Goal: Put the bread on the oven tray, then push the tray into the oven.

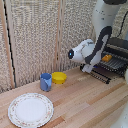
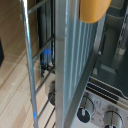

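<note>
The bread (image 1: pixel 106 58), a small orange stick, lies on the oven pan (image 1: pixel 111 66), a dark wire-grid tray that juts out of the front of the oven (image 1: pixel 119 44) at the exterior view's right. My clamp (image 1: pixel 91 68) sits at the pan's outer edge. In the wrist view the pan's bars (image 2: pixel 67 60) run close past the camera, and one blue fingertip (image 2: pixel 46 56) shows behind them. The other finger is hidden. The bread (image 2: pixel 95 9) rests further along the grid, and the oven's knobs (image 2: pixel 85 115) show beside it. The jaws are open.
A blue cup (image 1: pixel 46 81) and a round yellow bowl (image 1: pixel 59 77) stand mid-table by the woven back wall. A patterned white plate (image 1: pixel 30 110) lies at the front on the exterior view's left. The wooden table (image 1: pixel 85 105) stretches between them and the oven.
</note>
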